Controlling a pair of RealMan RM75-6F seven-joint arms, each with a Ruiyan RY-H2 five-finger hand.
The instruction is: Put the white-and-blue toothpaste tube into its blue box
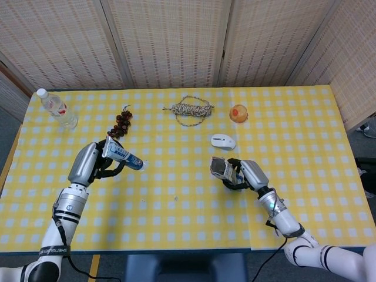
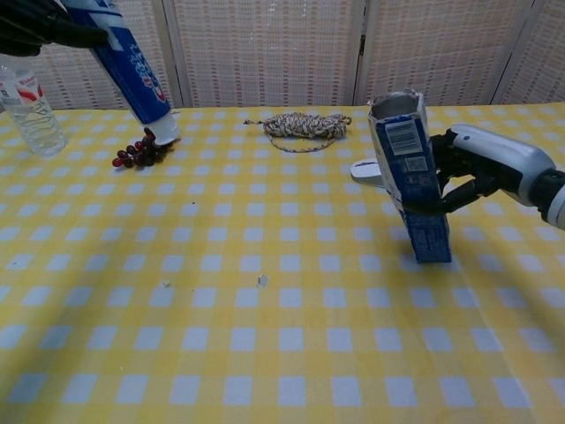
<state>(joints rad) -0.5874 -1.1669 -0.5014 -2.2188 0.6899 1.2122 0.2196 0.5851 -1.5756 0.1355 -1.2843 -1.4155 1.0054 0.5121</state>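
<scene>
Blue box: barcode label, right hand grips | toothpaste tube: writing unreadable

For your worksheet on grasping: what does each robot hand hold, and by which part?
The left hand grips the white-and-blue toothpaste tube near its flat upper end. The right hand holds the upright blue cardboard box around its middle.
</scene>
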